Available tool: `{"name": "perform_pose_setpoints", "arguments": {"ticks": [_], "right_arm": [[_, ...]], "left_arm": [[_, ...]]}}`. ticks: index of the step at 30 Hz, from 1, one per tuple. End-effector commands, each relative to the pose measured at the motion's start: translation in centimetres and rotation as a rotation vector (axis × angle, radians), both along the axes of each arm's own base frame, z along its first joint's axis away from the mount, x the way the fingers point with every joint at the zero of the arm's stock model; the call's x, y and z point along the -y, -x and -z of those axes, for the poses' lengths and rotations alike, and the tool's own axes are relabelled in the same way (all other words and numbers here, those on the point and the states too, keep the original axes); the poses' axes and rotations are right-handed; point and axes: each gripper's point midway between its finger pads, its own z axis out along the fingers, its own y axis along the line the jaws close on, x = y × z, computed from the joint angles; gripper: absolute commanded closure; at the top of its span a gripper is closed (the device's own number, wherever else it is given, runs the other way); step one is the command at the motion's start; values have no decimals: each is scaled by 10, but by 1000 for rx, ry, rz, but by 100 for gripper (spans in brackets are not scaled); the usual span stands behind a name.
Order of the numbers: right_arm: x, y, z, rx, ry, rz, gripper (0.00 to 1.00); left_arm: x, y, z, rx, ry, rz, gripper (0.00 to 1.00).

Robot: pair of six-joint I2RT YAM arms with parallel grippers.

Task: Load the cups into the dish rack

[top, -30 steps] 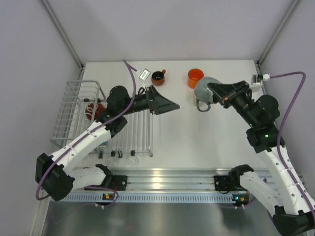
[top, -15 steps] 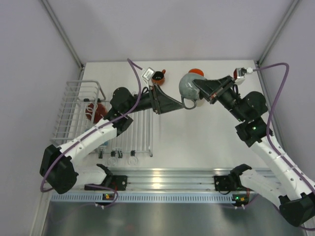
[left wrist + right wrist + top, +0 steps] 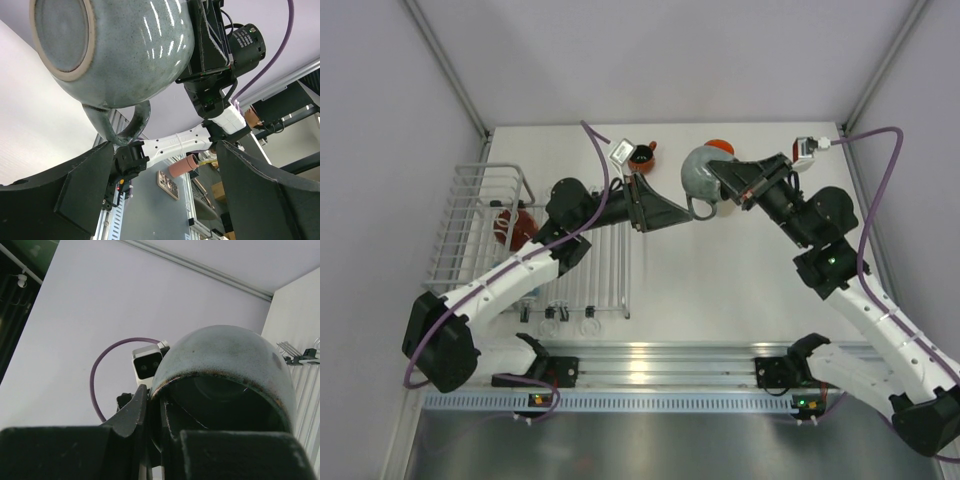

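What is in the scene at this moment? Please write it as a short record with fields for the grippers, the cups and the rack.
grey-blue cup: held in the air on its side, handle pointing to the left gripper
right gripper: shut on the cup's rim
left gripper: open, fingers on either side of the handle; contact unclear
orange cup: on the table, partly hidden
small dark red cup: upright on the table
red cup: in the basket section
dish rack: table's left side
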Motion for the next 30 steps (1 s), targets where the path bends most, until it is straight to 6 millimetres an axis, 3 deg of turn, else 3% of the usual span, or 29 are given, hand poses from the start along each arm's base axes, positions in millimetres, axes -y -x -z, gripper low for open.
{"name": "perform_pose_setpoints", "arguments": {"ticks": [1,7,17,21,24,30], "right_arm": [[13,49,-95,253,-149,-53,100],[7,52,-90,241,-163,-79,100],[17,55,-93,259,-120,-7,100],[4,56,-87,247,-135,-50,100],[-9,54,-77,227,-142,-87,100],[-11,53,-73,274,-156,-77,100]], "left_arm": [[2,10,-10,59,44,31,11],[2,10,-26,99,65,34,11],[0,5,-6,73,4,-6,10],[0,4,-16,78,28,-13,11],[-3,9,-33,89,93,4,15],[-14,33,-56,61,273,128,38]]}}
